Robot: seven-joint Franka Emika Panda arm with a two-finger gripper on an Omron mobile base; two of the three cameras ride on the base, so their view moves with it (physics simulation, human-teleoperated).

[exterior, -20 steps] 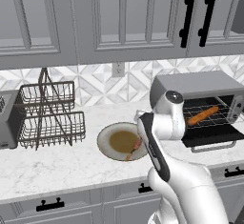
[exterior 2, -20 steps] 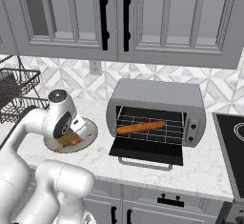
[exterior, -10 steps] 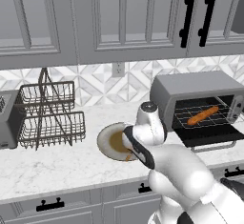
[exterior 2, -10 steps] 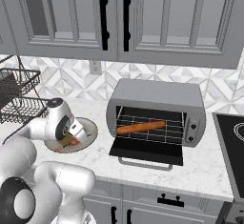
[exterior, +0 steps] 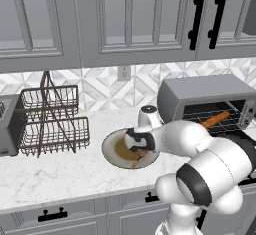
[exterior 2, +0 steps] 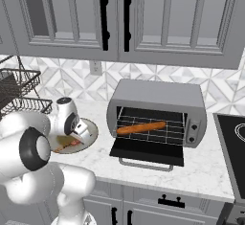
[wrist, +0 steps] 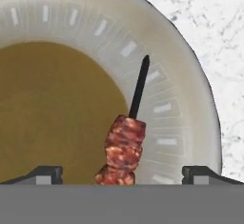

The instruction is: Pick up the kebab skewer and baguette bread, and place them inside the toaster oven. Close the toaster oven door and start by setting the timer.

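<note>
My arm has stretched out sideways over the last second, reaching across in front of the toaster oven (exterior 2: 155,114) and dropping its hand low over the plate (exterior: 111,151), so in the left base view the white links now spread out to the right of the dish where a moment ago they stood upright beside it. The toaster oven door (exterior 2: 147,152) lies folded down flat and the baguette bread (exterior 2: 140,128) already rests on the wire rack inside, so I judge half the loading is done and I am now going for the second item. The gripper (wrist: 122,173) is spread wide with nothing between its tips, one dark tip at each lower corner of the hand view, straddling the kebab skewer (wrist: 125,142). The skewer lies on the plate's pale rim beside the brown centre, meat chunks nearest my fingers and the thin dark stick pointing away from them. I reckon the next move is a short descent and a close on the chunks; the risk is pinching too near the end and tipping the stick
</note>
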